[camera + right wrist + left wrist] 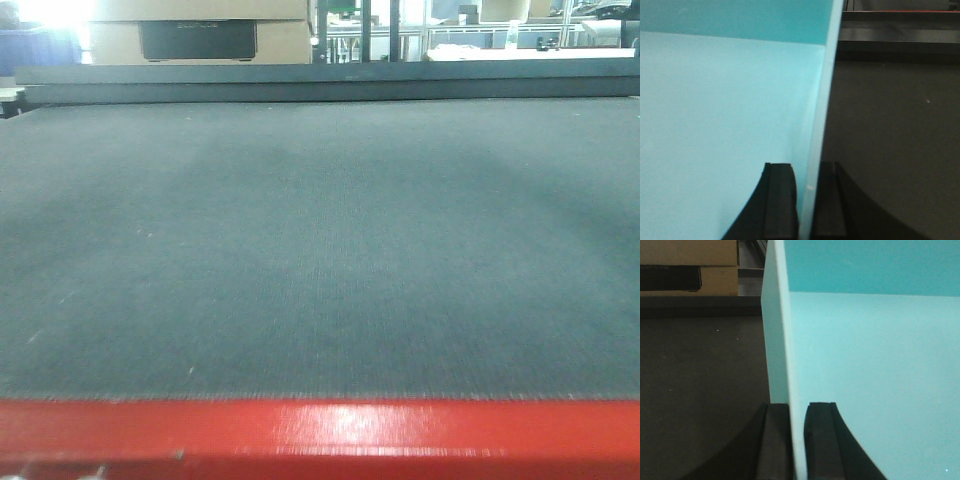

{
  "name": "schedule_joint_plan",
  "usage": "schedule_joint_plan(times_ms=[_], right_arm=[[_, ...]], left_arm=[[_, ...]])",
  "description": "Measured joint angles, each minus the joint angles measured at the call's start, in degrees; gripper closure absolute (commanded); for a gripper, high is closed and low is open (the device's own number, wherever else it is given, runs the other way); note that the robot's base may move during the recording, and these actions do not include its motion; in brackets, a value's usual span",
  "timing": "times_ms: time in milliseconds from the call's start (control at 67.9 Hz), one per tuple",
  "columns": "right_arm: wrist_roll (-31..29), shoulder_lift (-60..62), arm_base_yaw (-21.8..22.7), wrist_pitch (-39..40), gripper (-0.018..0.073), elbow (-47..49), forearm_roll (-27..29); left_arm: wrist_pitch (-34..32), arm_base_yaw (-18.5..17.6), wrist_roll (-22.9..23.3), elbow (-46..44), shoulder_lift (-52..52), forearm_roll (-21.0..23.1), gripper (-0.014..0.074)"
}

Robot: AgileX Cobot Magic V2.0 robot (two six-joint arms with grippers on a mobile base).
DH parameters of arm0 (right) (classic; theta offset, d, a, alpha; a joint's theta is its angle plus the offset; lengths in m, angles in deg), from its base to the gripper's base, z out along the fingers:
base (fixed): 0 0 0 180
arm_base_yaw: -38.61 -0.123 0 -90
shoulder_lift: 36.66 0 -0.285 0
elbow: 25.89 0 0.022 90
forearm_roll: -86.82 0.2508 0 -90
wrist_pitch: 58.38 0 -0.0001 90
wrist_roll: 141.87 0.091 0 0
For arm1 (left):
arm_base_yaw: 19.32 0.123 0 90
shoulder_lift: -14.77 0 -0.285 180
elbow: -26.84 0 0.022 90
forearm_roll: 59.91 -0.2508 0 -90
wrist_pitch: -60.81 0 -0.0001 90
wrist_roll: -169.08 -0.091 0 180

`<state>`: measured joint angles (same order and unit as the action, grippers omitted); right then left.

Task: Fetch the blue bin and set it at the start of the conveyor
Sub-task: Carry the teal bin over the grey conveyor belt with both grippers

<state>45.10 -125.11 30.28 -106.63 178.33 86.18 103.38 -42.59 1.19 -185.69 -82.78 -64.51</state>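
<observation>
The blue bin [865, 365] is a pale turquoise tub that fills most of the left wrist view; it also fills the left half of the right wrist view [725, 110]. My left gripper [797, 410] is shut on the bin's left wall, one finger inside and one outside. My right gripper [807, 172] is shut on the bin's right wall in the same way. The conveyor start [320, 250] is a wide dark grey belt with a glossy red front edge [320, 435]. The belt lies beside the bin in both wrist views [700, 380] [890, 140]. The bin does not show in the front view.
A dark raised rail [320, 80] runs across the far end of the belt. Behind it stand cardboard boxes [200, 35] and shelving with tables [500, 30]. The boxes also show at the top left of the left wrist view [690, 265].
</observation>
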Motion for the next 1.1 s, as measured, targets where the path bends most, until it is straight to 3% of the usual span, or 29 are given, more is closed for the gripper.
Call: schedule_joint_plan(times_ms=[1104], right_arm=[[0.0, 0.0, 0.0, 0.0, 0.0711, 0.0, 0.0]], left_arm=[[0.0, 0.0, 0.0, 0.0, 0.0, 0.0, 0.0708]])
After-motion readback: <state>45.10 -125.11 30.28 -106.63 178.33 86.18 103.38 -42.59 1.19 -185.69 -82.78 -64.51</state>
